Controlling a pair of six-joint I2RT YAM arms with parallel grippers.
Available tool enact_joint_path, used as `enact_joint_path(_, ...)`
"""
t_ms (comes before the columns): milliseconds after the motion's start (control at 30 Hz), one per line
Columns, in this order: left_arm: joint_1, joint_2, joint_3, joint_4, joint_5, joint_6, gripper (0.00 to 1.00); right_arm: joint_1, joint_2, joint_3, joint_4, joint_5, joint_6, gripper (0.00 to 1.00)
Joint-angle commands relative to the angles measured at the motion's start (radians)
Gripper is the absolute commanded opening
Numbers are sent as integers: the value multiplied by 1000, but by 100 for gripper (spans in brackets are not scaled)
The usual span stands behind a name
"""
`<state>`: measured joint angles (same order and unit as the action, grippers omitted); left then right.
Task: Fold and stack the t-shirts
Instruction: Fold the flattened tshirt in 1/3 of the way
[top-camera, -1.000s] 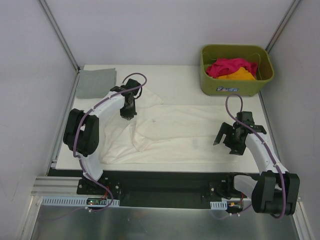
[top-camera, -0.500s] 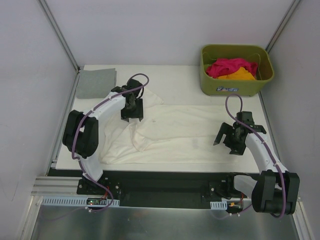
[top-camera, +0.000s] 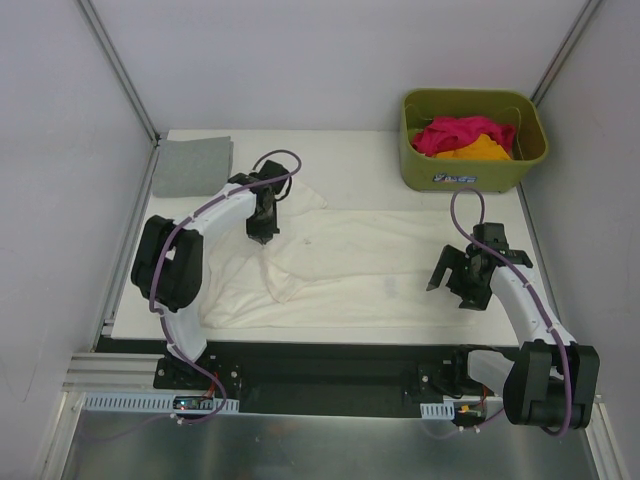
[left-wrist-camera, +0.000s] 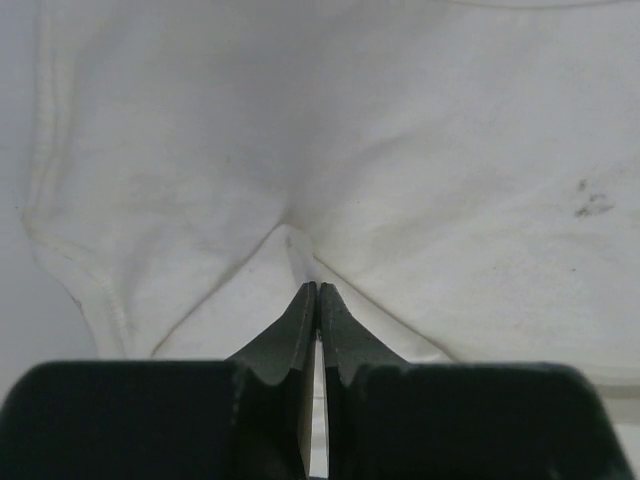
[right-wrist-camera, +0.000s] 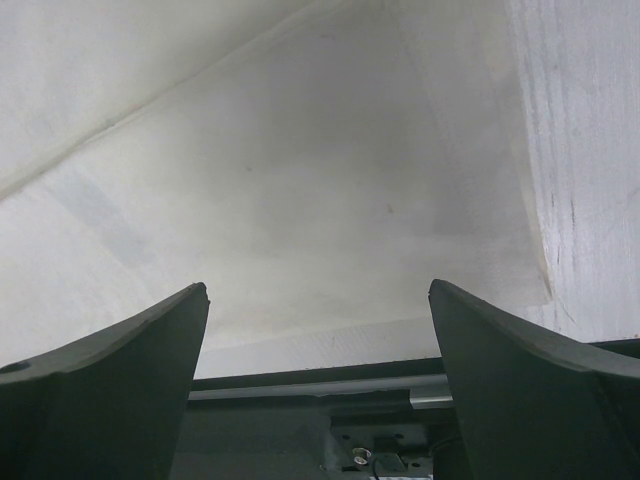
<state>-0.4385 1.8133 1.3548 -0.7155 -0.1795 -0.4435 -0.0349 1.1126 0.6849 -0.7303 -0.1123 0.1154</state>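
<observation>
A large cream-white t-shirt lies spread and partly folded across the middle of the table. My left gripper is over its upper left part, shut, with a small ridge of the cloth running into the fingertips. My right gripper hovers wide open above the shirt's right edge, nothing between its fingers. A folded grey t-shirt lies at the far left corner. Magenta-pink and orange t-shirts sit bunched in the basket.
The olive-green basket stands at the far right corner. The table's near edge and a dark metal rail lie just below the right gripper. Frame posts and white walls close in both sides.
My left gripper opened, then shut again on the cream-white shirt, having shifted slightly to the right. The right arm has not moved.
</observation>
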Motion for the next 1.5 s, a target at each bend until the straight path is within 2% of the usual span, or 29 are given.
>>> enact_joint_path(0,27,-22,40,-44,-89,-49,0,1,-16,24,-3,-10,-33,97)
enact_joint_path(300,112,47,115,-55,-64,-96,0,4,-28,30,-14,-1,-42,97)
enact_joint_path(567,126,133,205,-58,0,-86,0,24,-34,45,-21,5,-65,97)
enact_joint_path(600,126,138,208,-61,9,-87,12,26,-37,47,-21,5,-69,97)
enact_joint_path(667,129,142,210,-65,18,-93,24,32,-42,47,-26,8,-71,97)
enact_joint_path(733,129,132,204,-70,18,-95,45,33,-46,47,-27,14,-72,97)
enact_joint_path(800,129,98,179,-74,17,-96,59,33,-51,47,-29,14,-74,97)
enact_joint_path(833,129,81,169,-78,17,-96,75,33,-53,47,-32,13,-74,97)
enact_joint_path(867,129,39,138,-78,21,-96,83,33,-54,45,-29,13,-74,97)
enact_joint_path(967,124,-89,35,-78,63,-110,99,52,-60,44,-29,10,-76,97)
enact_joint_path(1133,45,-302,-197,-14,204,-126,99,61,-59,36,-20,5,-74,97)
enact_joint_path(1167,31,-324,-235,5,281,-138,99,63,-59,35,-18,3,-74,97)
enact_joint_path(1267,-21,-390,-368,94,368,-200,99,67,-54,33,-12,0,-72,97)
enact_joint_path(1400,-51,-407,-462,157,388,-265,86,72,-53,30,-4,-9,-74,97)
enact_joint_path(1433,-54,-401,-477,168,388,-271,80,73,-48,30,-3,-13,-74,97)
enact_joint_path(1467,-55,-396,-480,177,388,-277,80,73,-46,30,0,-16,-72,97)
